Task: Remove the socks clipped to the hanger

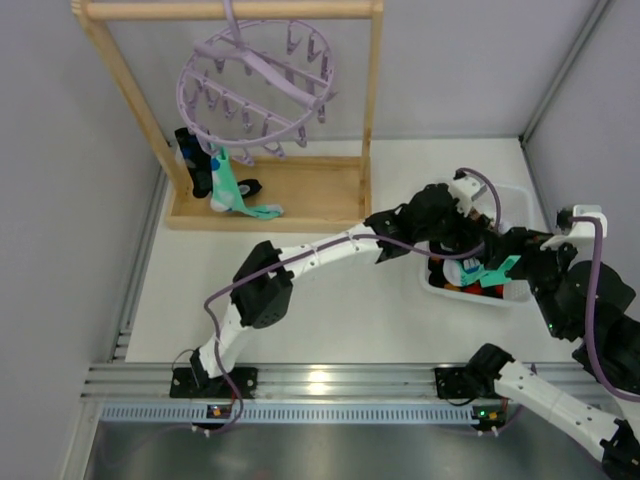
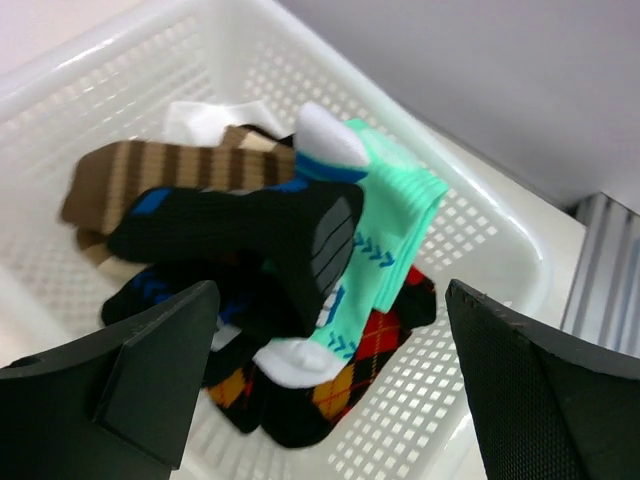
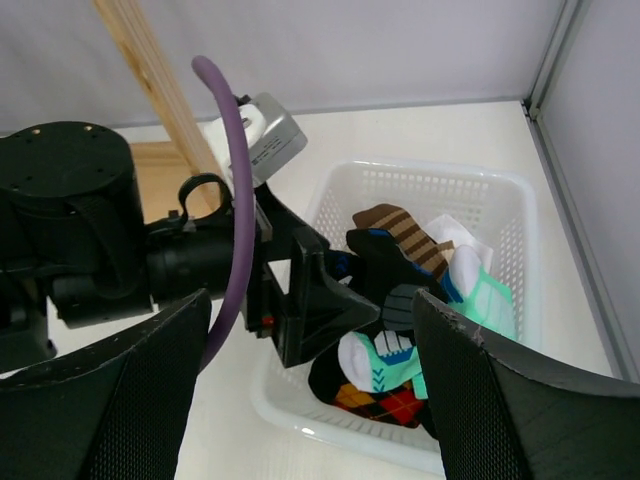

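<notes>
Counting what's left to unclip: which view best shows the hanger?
Top external: the whole lilac hanger shows, socks hanging at its lower left. Neither wrist view shows it; both face the basket.

Lilac hanger point(image 1: 265, 70), teal sock point(image 2: 395, 215)

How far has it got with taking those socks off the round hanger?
Well along. Several socks, brown striped, black, teal and argyle, already lie in the white basket. The left gripper hangs open over them, holding nothing; the right gripper is open too. Left to do: a teal sock and a black sock hang from the lilac hanger at its lower left.
</notes>
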{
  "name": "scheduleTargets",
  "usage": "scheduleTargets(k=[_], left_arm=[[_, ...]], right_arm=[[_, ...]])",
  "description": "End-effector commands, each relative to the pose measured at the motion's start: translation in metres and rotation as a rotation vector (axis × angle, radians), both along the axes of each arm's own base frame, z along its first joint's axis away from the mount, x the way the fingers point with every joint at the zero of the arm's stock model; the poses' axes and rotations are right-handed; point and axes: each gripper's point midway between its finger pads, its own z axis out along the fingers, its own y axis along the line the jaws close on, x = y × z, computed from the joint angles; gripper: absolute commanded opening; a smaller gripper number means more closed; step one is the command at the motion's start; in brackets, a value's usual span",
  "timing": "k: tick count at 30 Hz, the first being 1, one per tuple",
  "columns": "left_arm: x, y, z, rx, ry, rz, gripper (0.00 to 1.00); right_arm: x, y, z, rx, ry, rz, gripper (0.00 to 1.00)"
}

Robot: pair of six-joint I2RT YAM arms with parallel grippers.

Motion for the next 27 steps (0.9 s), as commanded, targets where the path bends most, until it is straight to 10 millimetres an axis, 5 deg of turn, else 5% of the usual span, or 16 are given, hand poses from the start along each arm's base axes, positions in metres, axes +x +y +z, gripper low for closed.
scheduleTargets(k=[1,5,8,13,15,17,18,20,21,27], left_arm=[[0.022,0.043,0.049,-0.033,-0.069,0.184,0.98],[0.045,0.125,0.037,0.031,-0.051,0.473,0.98],[0.043,0.211,0.032,0.087,-0.068,0.725,0.98],[0.012,0.344,0.016,0.145,-0.014,1.002,0.98],[0.008,0.376,0.016,0.145,-0.007,1.076,0.98],[-0.004,0.405,0.012,0.169,0.003,1.105,0.98],[-0.005,0.418,0.011,0.178,0.008,1.128,0.98],[-0.016,0.445,0.016,0.201,0.012,1.162,0.98],[-0.018,0.458,0.017,0.209,0.010,1.193,0.98],[-0.036,0.530,0.055,0.233,0.018,1.303,0.98]], right_arm=[[-0.006,-0.006,0.015,0.043,-0.041,-0.005,0.77],[-0.005,-0.005,0.015,0.054,-0.053,-0.003,0.77],[0.003,0.007,0.009,0.055,-0.052,0.023,0.78],[0.029,0.054,-0.018,0.065,-0.011,0.127,0.78],[0.040,0.077,-0.037,0.060,0.027,0.182,0.78],[0.047,0.104,-0.034,0.103,-0.009,0.276,0.79],[0.053,0.119,-0.053,0.090,0.019,0.316,0.79],[0.056,0.151,-0.047,0.138,-0.043,0.443,0.82],[0.062,0.165,-0.066,0.123,-0.017,0.478,0.82],[0.092,0.250,-0.091,0.166,-0.019,0.717,0.84]])
